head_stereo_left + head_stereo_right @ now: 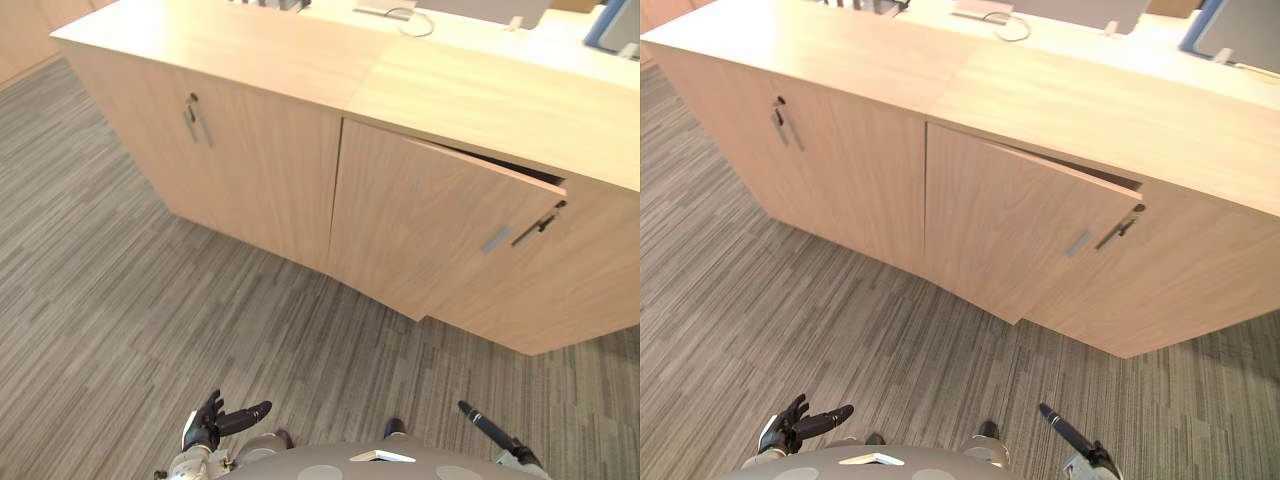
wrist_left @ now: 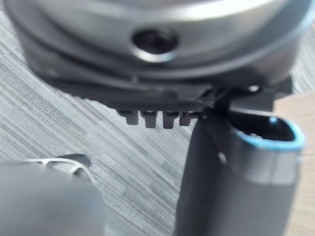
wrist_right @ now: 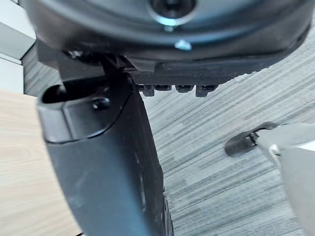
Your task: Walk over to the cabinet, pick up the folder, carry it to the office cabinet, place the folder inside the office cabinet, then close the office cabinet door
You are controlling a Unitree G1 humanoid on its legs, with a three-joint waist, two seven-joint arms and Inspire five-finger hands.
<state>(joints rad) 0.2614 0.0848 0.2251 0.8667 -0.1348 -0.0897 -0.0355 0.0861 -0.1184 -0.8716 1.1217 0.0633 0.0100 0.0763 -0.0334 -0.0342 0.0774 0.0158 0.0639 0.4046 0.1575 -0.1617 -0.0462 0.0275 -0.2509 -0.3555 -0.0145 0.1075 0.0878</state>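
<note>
A low light-wood office cabinet (image 1: 480, 100) stands ahead of me on the carpet. Its right door (image 1: 430, 230) is ajar, swung out a little at the top edge, with a dark bar handle (image 1: 538, 225) beside it. The left door (image 1: 250, 170) is closed and carries a metal handle (image 1: 197, 120). My left hand (image 1: 215, 420) hangs low near my body, fingers relaxed and spread, holding nothing. My right hand (image 1: 485, 425) is also low on the other side, fingers straight and empty. Each wrist view looks past a straight thumb (image 2: 236, 187) (image 3: 108, 167) at bare carpet.
Grey striped carpet (image 1: 150, 300) stretches between me and the cabinet. Behind the cabinet top lies a white desk (image 1: 480, 35) with a cable and a blue object (image 1: 610, 25) at the far right.
</note>
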